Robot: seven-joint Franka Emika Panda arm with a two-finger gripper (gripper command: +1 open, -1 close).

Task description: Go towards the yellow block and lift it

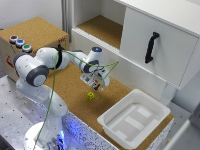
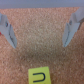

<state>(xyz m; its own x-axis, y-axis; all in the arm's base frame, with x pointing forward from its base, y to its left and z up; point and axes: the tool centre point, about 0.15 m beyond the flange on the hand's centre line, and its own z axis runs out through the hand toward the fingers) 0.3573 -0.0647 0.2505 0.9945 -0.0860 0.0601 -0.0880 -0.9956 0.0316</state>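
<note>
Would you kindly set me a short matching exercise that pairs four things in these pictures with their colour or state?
Things:
1. block
2. hand
3. tray
4. handle

Colour or state:
A. white, with nothing in it
B. black, on the cabinet door
C. yellow, lying on the cork top
D. open, above the cork, holding nothing

Pairs: 1-C, 2-D, 3-A, 4-B
</note>
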